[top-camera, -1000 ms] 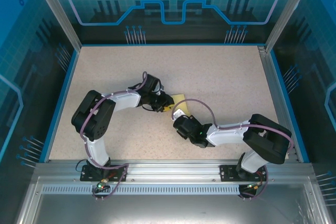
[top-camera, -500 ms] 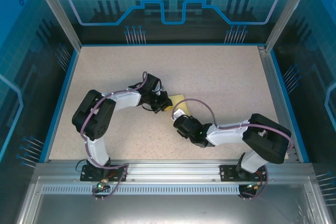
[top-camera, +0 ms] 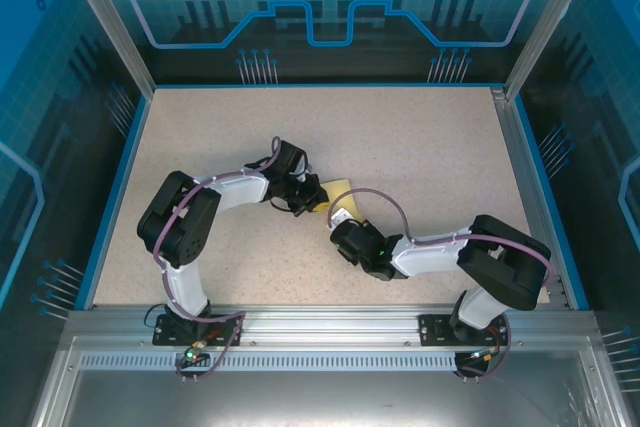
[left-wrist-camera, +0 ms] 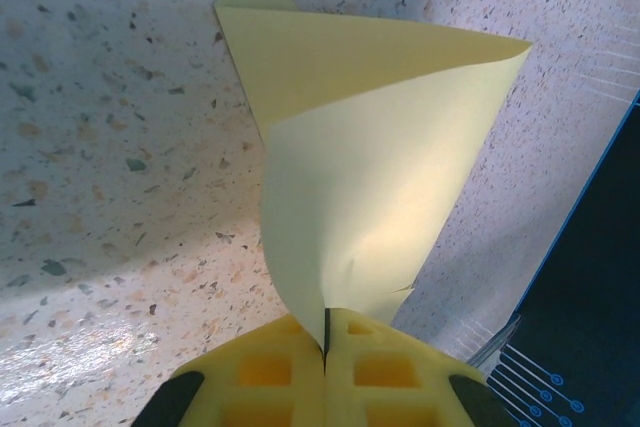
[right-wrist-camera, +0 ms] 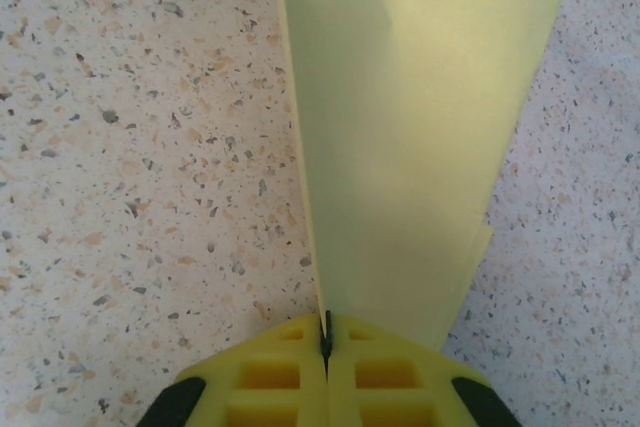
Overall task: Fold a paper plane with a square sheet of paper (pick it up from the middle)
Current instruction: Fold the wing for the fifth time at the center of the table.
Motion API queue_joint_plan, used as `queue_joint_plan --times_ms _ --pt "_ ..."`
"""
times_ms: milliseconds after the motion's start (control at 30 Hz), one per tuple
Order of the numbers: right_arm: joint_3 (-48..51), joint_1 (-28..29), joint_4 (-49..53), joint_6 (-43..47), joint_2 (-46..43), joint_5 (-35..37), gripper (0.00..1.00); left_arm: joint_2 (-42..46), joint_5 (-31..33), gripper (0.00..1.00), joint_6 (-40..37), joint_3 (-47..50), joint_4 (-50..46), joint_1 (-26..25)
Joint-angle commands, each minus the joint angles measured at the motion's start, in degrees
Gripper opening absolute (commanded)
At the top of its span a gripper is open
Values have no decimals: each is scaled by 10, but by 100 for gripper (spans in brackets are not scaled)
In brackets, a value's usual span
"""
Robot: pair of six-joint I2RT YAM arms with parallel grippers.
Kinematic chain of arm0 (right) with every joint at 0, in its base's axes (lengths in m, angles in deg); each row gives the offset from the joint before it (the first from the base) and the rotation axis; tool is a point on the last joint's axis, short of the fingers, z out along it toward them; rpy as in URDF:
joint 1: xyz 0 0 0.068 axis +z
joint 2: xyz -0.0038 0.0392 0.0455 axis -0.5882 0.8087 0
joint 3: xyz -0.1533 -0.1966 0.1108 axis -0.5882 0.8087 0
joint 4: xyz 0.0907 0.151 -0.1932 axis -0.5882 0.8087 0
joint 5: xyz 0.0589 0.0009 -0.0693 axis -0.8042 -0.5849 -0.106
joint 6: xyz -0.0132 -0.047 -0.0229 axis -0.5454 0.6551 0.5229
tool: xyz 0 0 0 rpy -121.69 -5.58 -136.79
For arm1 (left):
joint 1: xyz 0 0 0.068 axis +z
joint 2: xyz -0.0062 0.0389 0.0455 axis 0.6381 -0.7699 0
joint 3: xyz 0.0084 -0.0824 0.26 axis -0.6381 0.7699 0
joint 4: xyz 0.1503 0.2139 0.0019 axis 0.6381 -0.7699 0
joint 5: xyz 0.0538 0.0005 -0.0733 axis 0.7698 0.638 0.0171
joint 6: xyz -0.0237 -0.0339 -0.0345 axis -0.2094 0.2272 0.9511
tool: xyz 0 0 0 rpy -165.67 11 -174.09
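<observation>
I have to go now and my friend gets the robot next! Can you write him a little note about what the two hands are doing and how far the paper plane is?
Left gripper: shut, pinching the yellow sheet of paper.
Right gripper: shut on the same sheet.
Paper: held between both grippers near the middle of the table. It is bent over into layers and seems mostly lifted off the surface.
Done: sheet picked up, a first bend made.
Left: no pointed nose, centre crease or wings yet, so nearly all the folding remains.
</observation>
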Motion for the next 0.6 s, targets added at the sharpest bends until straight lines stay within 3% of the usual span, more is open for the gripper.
queue_joint_plan --times_ms 0,200,267,300,567 --pt "1 -19 -5 -13 -13 -22 0 2 2 7 -21 -17 -25 3" --pt "27 -74 -34 -25 -48 -184 0 42 55 43 -41 -12 -73 7" --pt "28 -92 -40 -30 -51 -240 0 58 72 48 -45 -8 -84 9" --pt "28 -101 -42 -33 -51 -262 0 69 83 55 -47 -6 -91 10" --pt "31 -170 -67 -59 -54 -416 0 136 134 62 -63 9 -121 9"
